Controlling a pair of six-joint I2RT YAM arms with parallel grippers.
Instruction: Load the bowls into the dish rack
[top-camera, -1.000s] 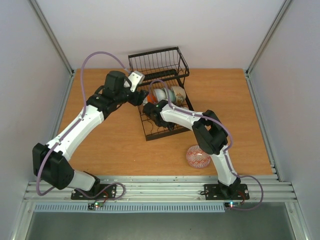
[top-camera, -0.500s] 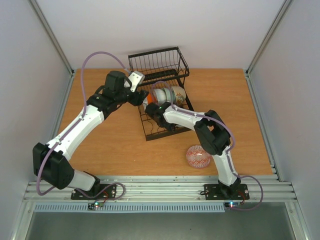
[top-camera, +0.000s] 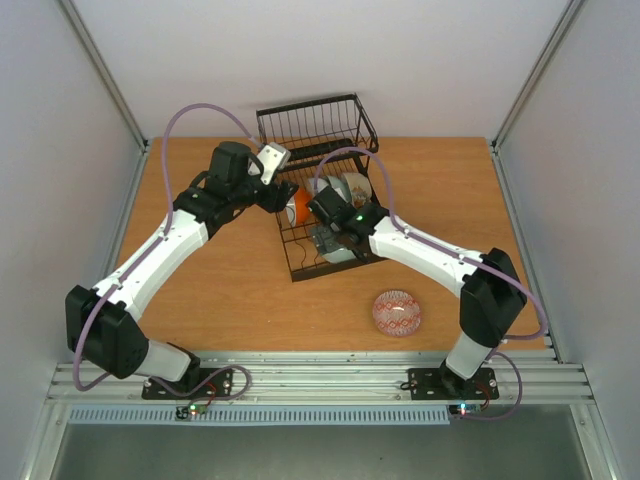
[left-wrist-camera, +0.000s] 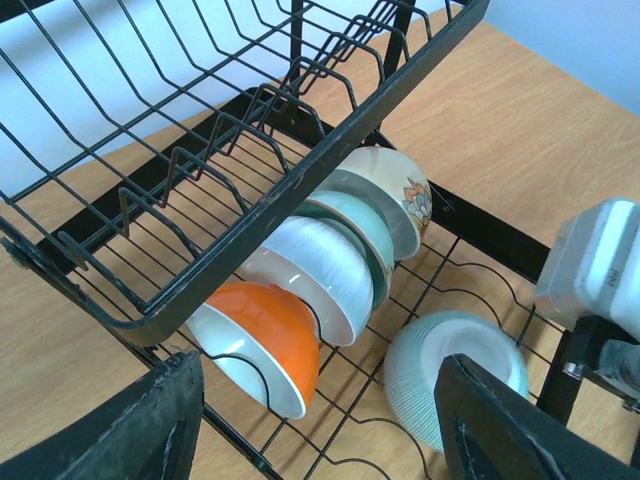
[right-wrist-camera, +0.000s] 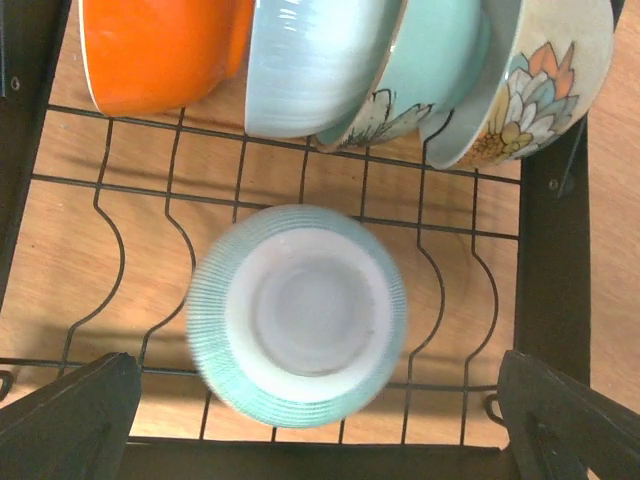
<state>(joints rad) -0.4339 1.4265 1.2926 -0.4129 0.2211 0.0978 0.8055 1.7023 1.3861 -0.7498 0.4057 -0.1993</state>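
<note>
Here the right gripper (top-camera: 322, 208) hangs over the dish rack (top-camera: 300, 268) with its jaws spread as wide as they go and nothing between them — in its wrist view the two dark fingers (right-wrist-camera: 70, 415) sit at the bottom corners, well apart from the pale green ribbed bowl (right-wrist-camera: 297, 313) directly beneath. That bowl lies loose on the rack's wire floor near the rack's front edge, mouth down, touching no finger.

Behind it, toward the rack's taller basket end, four bowls stand on edge in a row between the dividers: an orange bowl (right-wrist-camera: 160, 50) at the left side, then a white-blue bowl (right-wrist-camera: 315, 65), a pale green flowered bowl (right-wrist-camera: 425, 60), and a cream flowered bowl (right-wrist-camera: 545, 80) at the right side. Each leans against its neighbour.

The left gripper (top-camera: 275, 195) is at the rack's left edge, partly open. Its wrist view shows both fingertips (left-wrist-camera: 130, 435) low in the frame with the rack's wires between them, but whether they press on a wire I cannot tell — no bowl is in them.

One more bowl, the red patterned bowl (top-camera: 397, 312), sits upside down on the wooden worktop (top-camera: 220, 290), off the rack's front right corner and close to the worktop's near edge, apart from both arms
</note>
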